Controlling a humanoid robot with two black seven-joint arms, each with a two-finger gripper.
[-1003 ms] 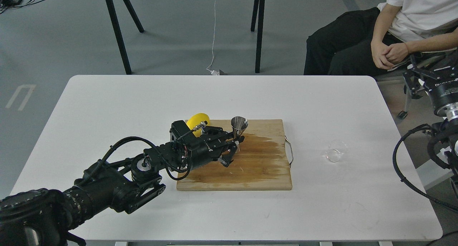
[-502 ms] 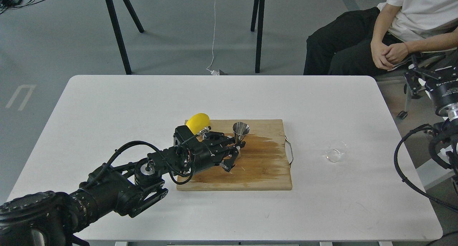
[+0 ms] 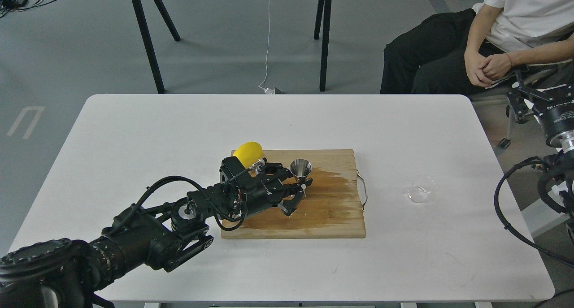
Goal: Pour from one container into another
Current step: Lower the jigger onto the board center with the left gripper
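Jigger (image 3: 301, 170) upright on cutting board (image 3: 332, 218), left gripper (image 3: 299, 192) fingers open at its lower cone. Glass cup (image 3: 420, 189) on worktop (image 3: 179, 119), well right. Right gripper at the far right edge of view.

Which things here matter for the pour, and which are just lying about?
In the job:
glass cup, on the table
steel jigger, on the board
left gripper, at the jigger

Lying about:
lemon
cutting board
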